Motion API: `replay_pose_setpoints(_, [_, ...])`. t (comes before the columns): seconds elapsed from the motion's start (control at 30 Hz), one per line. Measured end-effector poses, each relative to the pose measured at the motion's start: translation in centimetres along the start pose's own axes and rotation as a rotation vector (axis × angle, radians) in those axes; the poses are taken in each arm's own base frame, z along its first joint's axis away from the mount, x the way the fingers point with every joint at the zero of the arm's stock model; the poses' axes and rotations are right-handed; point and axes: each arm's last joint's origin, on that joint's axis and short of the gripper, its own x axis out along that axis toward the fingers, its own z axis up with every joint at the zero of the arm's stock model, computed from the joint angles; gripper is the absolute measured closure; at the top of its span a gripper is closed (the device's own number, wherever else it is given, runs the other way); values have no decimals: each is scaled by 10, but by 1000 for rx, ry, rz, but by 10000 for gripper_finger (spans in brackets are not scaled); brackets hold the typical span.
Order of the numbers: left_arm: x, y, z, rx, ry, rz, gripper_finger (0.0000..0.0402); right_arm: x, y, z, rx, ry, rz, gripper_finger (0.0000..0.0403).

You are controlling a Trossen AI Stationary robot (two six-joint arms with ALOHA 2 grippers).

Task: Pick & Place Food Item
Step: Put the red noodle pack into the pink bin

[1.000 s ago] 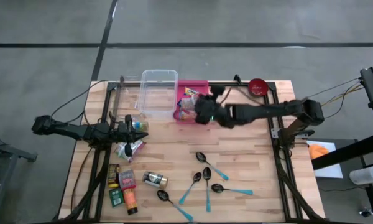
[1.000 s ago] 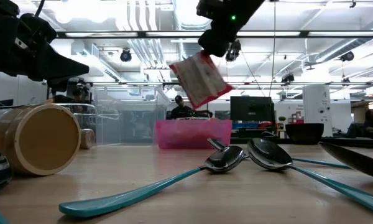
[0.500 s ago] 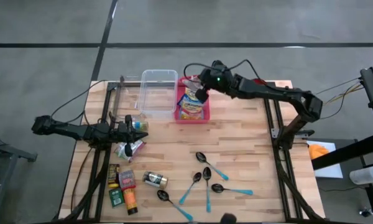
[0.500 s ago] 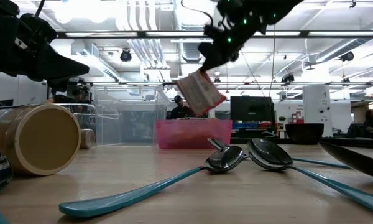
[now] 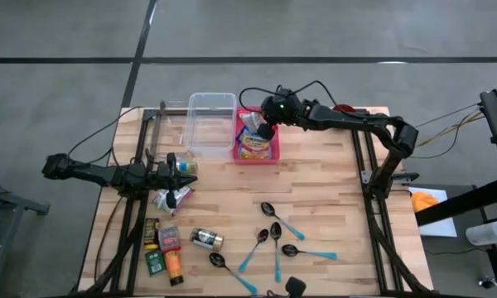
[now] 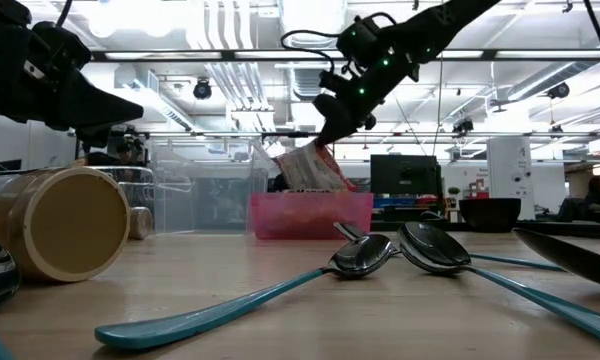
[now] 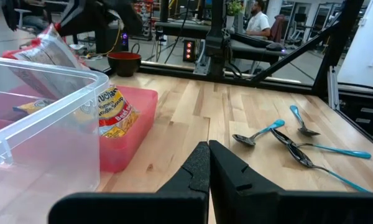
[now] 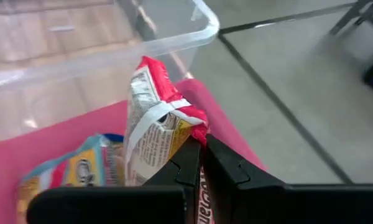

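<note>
A red-and-white food packet [image 8: 152, 134] hangs from my right gripper [image 5: 267, 130], which is shut on it above the pink bin [image 5: 257, 155] at the table's far middle. In the low view the packet's lower end [image 6: 302, 180] dips behind the pink bin's rim [image 6: 310, 200]. A yellow-and-blue soup packet [image 8: 68, 174] lies in the pink bin. A clear plastic bin [image 5: 211, 124] stands just left of the pink one. My left gripper [image 5: 186, 168] waits shut at the table's left, touching nothing. My right gripper pinches the packet's red sealed top edge [image 8: 196, 127] between its two fingers. It comes slanting down from the table's right. The packet hangs below the fingers, tilted, with its lower end inside the pink bin; whether that end rests on anything I cannot tell.
Several teal-handled spoons [image 5: 275, 240] lie at the near middle. Cans, tubes and small bottles [image 5: 170, 244] lie at the near left, with a tan can [image 6: 65, 225] on its side. A red bowl [image 5: 342, 110] sits at the far right corner.
My right gripper has swung toward the table's far edge, rolled and sunk over the pink bin, still shut on the packet. The packet hung high and clear a second ago. Its lower end now sits below the bin's rim.
</note>
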Motion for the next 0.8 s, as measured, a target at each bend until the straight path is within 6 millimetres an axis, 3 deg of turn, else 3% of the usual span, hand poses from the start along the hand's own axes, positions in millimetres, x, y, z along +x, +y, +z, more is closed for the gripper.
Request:
replay_pose_setpoints(0.3, [0,0,0,0,0,-1,401,-7,1,3,65,13,77,390])
replay_pose_setpoints(0.8, [0,0,0,0,0,0,401,-23,2,30,118,-44,178,390])
